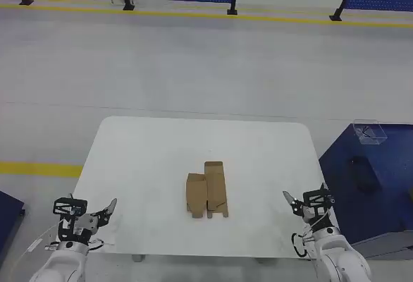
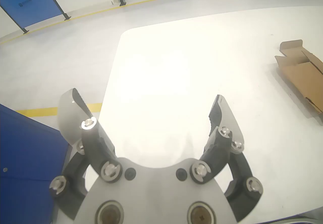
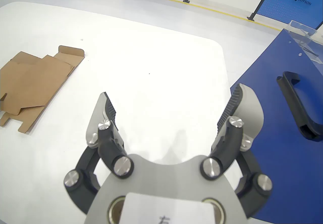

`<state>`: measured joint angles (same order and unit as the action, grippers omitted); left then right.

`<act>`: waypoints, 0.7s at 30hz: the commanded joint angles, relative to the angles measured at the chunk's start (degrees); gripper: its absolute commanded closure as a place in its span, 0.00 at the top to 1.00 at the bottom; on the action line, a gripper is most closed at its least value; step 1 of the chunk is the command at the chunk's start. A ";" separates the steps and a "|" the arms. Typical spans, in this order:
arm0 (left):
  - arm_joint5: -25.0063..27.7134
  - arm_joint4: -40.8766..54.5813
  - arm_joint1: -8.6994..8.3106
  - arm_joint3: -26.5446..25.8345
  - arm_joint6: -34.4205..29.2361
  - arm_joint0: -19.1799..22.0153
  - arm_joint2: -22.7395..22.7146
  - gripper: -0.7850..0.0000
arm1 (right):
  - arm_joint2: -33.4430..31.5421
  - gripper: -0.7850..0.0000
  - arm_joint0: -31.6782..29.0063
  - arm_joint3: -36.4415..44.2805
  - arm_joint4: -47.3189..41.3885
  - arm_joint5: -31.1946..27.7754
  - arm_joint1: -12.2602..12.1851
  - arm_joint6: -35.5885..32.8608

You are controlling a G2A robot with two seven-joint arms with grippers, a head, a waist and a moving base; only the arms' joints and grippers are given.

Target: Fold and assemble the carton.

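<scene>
Both arms sit low at the near edge of the table [image 1: 192,141], one at each corner, wrists aimed forward across the top. The left claw [image 1: 90,206] [image 2: 146,95] hovers over the near left corner. The right claw [image 1: 306,197] [image 3: 171,91] hovers over the near right corner, just beside a blue cabinet [image 3: 265,108] with a black handle [image 3: 297,106].

The table is smooth, white and round-cornered. The carton [image 1: 208,190] [image 2: 302,76] [image 3: 32,83] is plain brown cardboard. It lies flat and unfolded near the table's middle, between the two claws and well apart from both, with its tabs and flaps spread out.

Each claw has metal fingers with ribbed black pads. Both are spread wide, released, holding nothing and touching nothing.
</scene>
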<state>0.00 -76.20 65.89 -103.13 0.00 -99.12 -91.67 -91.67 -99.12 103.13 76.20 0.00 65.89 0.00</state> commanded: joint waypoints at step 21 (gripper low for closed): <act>15.63 27.55 0.04 -2.52 -21.95 10.83 1.25 1.00 | 0.00 1.00 0.00 0.00 0.00 0.00 0.00 0.00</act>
<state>11.34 -58.53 65.95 -105.75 -14.94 -91.17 -90.93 -91.67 -99.12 103.13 76.20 0.00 65.89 0.00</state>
